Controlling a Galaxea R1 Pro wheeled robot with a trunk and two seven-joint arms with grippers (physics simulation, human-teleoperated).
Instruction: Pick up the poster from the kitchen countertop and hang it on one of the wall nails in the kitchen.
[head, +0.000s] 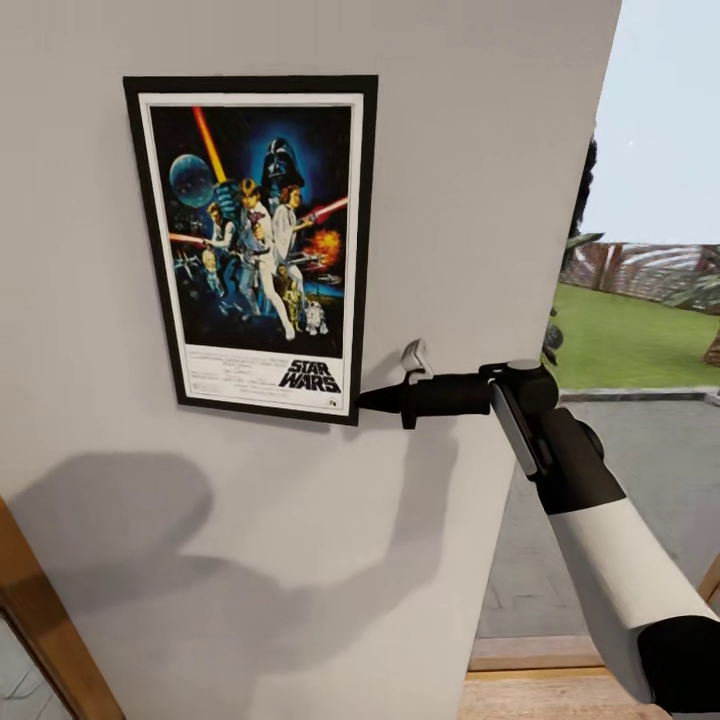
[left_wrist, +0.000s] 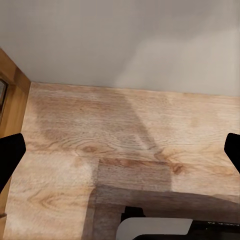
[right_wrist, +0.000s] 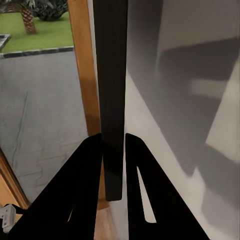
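Close in front of the pale grey wall (head: 480, 150) hung the poster (head: 255, 245), upright, its black frame just off the plaster and my right fingers (head: 372, 400) clamped on its lower right corner; along the wrist I saw that frame edge-on (right_wrist: 112, 100), pinched between both dark fingers. To the right, past the wall's end, lay grass (head: 625, 335) and grey paving (head: 640, 450). My left fingers (left_wrist: 120, 150) were spread wide apart above the wooden floor (left_wrist: 125, 140), holding nothing, near a wooden door frame (left_wrist: 10, 95).

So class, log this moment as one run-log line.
phase: hanging | poster: just off wall | right pincer: shut on poster's lower right edge | left pincer: open over floor
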